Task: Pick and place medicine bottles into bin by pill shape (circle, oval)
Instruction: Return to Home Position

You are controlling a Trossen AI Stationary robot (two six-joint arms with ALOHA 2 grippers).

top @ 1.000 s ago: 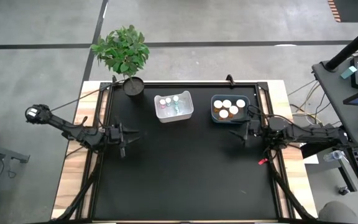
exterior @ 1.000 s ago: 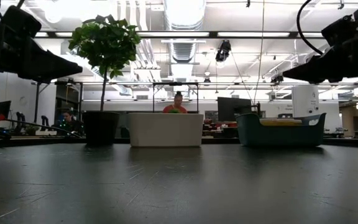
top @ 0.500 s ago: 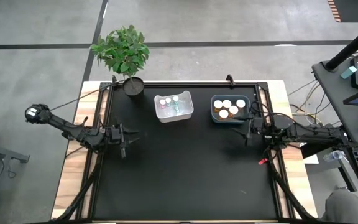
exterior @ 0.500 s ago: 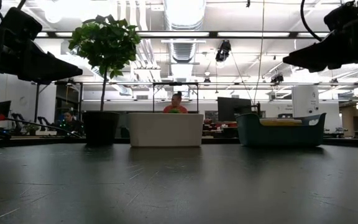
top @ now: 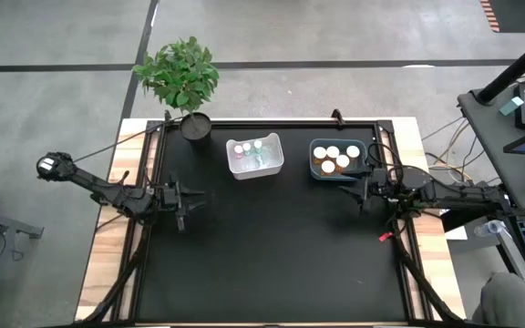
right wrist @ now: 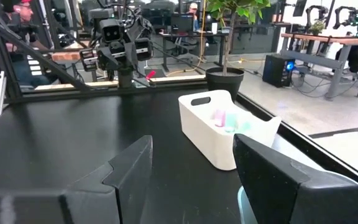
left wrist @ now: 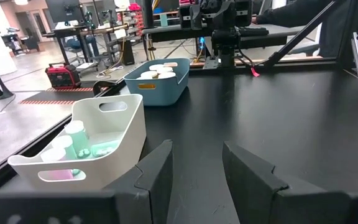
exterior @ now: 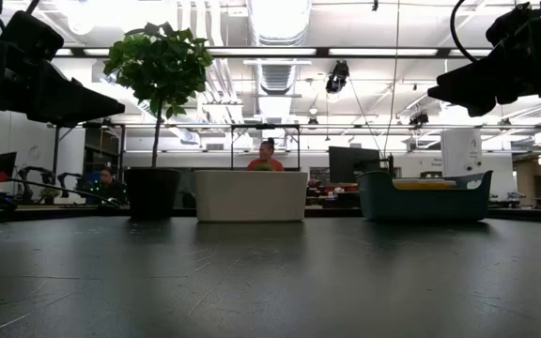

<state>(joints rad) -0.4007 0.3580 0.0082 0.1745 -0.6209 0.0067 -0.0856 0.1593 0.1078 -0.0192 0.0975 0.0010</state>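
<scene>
Since both sets of jaws are spread wide and hold nothing, I judge the sorting done. My right gripper (top: 359, 193) hangs just in front of the blue bin (top: 315, 173). The left gripper (top: 197, 197) waits well apart, by the table's left side. 5 orange bottles (top: 333, 152) stand upright in the blue bin, and a few pale bottles (top: 245, 148) sit in the white bin (top: 276, 162). I see no bottle on the table (top: 272, 246). A small red thing (top: 384, 237) lies near the right arm, probably clear of a pull-back.

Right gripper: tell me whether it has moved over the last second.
Yes. In the low view the right gripper has risen farther above the blue bin; from above it has drawn back slightly rightward.
</scene>
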